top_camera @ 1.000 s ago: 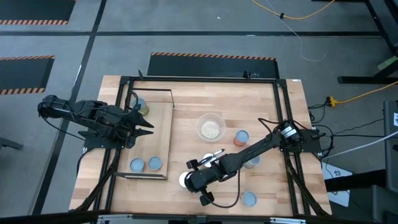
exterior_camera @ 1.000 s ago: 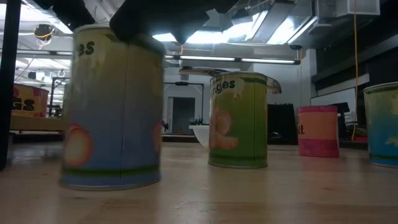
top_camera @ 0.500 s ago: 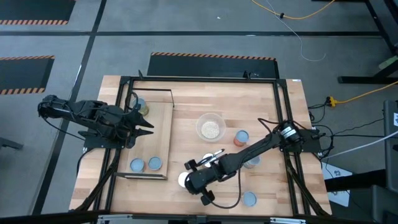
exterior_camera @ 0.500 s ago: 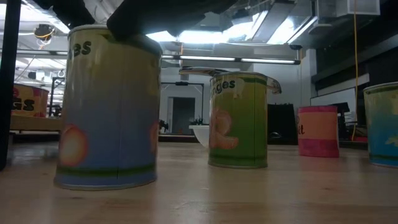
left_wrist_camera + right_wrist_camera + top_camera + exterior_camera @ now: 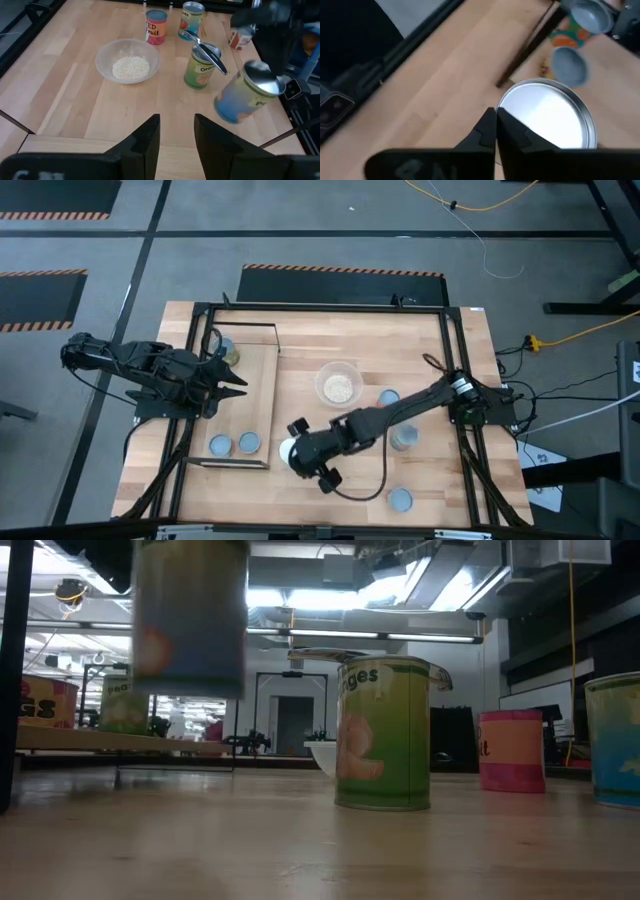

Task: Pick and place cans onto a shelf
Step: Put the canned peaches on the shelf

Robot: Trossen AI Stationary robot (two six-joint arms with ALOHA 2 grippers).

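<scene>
Above table, right gripper [image 5: 300,455] pinching blurred can [image 5: 190,615]; left gripper [image 5: 176,131] spread.

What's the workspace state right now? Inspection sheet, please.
Surface: wooden table, no spill seen.
Job's things: shelf carries three shelved cans; held can is off the table; three loose cans stand near the right arm; a green can bears the utensil.
Clutter: bowl of grains; utensil.
Grippers: right gripper shut on held can; left gripper open, over the shelf.
Cables: yellow cable on the floor.
Surroundings: hazard-striped floor tape; people, nothing seen.
</scene>
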